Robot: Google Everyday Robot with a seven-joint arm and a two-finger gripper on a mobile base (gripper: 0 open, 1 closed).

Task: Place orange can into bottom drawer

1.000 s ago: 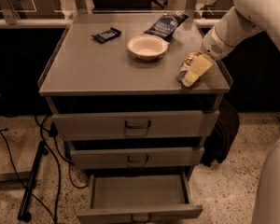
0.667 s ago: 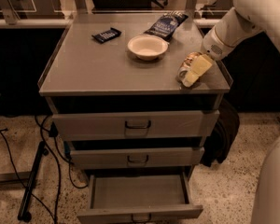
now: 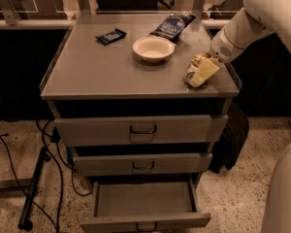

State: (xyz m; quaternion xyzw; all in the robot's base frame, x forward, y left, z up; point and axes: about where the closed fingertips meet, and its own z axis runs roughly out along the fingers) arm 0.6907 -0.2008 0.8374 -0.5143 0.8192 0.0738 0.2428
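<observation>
Now, gripper [image 3: 202, 73] touching orange can [image 3: 193, 64], cabinet top [image 3: 102, 67]

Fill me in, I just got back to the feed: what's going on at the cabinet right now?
The robot's arm reaches in from the right, and its gripper is at the orange can, which is on the cabinet top near the right edge. The bottom drawer is pulled open, and the can is not in it yet. A white bowl and a blue snack bag sit further back.
</observation>
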